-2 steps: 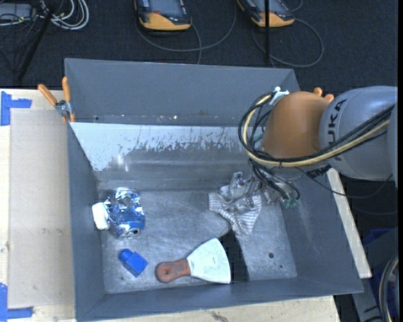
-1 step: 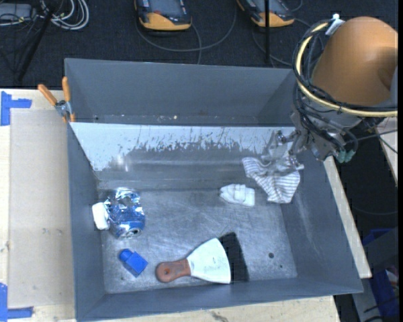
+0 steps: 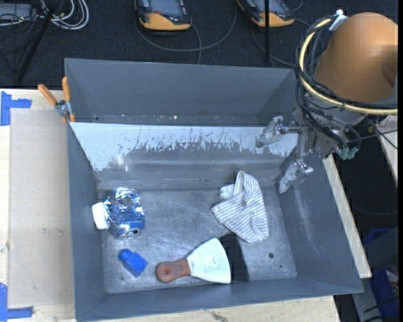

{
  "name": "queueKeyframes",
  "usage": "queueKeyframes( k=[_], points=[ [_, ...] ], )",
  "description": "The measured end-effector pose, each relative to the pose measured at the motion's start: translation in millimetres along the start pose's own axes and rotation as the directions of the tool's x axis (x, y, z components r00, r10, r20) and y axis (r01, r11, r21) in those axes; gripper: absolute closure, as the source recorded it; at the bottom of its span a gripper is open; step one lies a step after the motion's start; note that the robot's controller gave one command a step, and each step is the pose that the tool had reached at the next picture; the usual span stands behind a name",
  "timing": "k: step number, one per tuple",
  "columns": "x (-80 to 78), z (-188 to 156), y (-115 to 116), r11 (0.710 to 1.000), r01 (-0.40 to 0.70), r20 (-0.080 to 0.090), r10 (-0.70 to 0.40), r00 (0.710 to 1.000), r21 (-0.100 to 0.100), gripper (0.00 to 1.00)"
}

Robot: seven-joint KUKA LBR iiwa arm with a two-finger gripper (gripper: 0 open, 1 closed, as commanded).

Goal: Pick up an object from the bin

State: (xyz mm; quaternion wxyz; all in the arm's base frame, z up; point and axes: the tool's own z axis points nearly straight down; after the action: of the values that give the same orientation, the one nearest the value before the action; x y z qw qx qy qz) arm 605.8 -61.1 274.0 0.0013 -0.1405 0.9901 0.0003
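Grey metal bin point(image 3: 188, 99) w/ sloped walls is the biggest thing; its flat floor carries only a few objects. Next in size is the arm's orange cover point(image 3: 359, 56) at upper right, w/ cables around it. Below it the gripper point(image 3: 285, 154) hangs over the right sloped wall, fingers spread wide and nothing between them.

Nearest object, and in my judgement the likely pick, is the crumpled white-grey striped cloth point(image 3: 245, 210) on the right-middle of the floor, just beside the gripper at its lower left. In front of the cloth lies a scraper point(image 3: 205, 263) w/ white blade and brown handle. A dark flat thing point(image 3: 236, 257) touches the blade; I cannot tell what it is. At the left sits a crumpled blue-white packet point(image 3: 125, 213), and near it, at the front, a small blue piece point(image 3: 132, 262).

To do this step well:
- Move left and down until centred over the highest fold of the cloth.
- Descend w/ fingers wide and clear of the wall.
- Close on a bunched ridge, not a flat edge, since thin fabric can slip out.
- Lift straight up so the cloth does not drag the scraper.
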Motion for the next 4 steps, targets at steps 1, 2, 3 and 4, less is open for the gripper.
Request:
queueKeyframes(
  k=[1,2,3,4],
  points=[
    [0.1,0.0,-0.2,1.0,-0.001,0.0,0.001,1.0,0.0,0.0],
    [21.1,44.2,-7.9,0.998,0.065,0.003,-0.065,0.998,0.001,0.0],
    [44.5,106.1,-17.5,0.974,0.226,0.0,-0.226,0.974,0.001,0.0],
    [45.9,155.1,-29.9,0.963,0.271,-0.001,-0.271,0.963,-0.001,0.0]
  ],
)
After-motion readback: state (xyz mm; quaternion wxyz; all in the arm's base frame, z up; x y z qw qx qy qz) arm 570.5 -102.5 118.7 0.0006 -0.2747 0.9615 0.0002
